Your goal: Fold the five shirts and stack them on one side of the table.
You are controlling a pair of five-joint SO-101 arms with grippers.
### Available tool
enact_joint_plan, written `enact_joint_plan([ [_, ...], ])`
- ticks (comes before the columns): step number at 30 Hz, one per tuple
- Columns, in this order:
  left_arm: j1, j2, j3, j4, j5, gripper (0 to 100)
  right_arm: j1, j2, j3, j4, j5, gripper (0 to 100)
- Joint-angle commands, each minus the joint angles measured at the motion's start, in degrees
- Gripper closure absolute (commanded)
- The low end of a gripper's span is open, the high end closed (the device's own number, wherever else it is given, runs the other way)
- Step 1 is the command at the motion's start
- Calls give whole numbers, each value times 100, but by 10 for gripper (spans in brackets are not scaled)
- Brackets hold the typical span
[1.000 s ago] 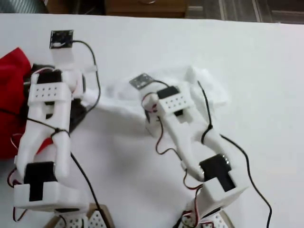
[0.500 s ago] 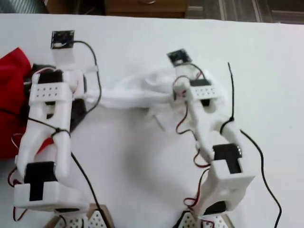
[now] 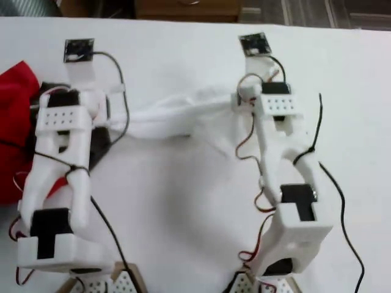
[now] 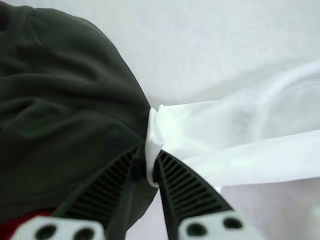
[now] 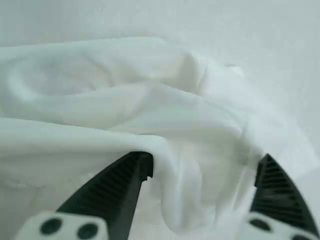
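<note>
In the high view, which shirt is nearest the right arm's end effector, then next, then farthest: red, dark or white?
1. white shirt, right under the right end effector.
2. dark shirt, beside the left arm.
3. red shirt, farthest left.

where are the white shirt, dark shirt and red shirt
white shirt [image 3: 171,116], high view, stretched middle
dark shirt [image 4: 60,100], left wrist view, wrinkled middle
red shirt [image 3: 13,104], high view, upper part
</note>
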Motion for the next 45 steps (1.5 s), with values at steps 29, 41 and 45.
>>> enact_joint_plan([
  [29,26,-290,-92,-9,-35,973,-2044,-75,-281,3881,580,737],
  [41,26,-290,-40,26,-35,973,-1666,-22,985,1622,607,737],
  [45,26,-290,-40,35,-35,973,-1341,4,985,1165,607,738],
])
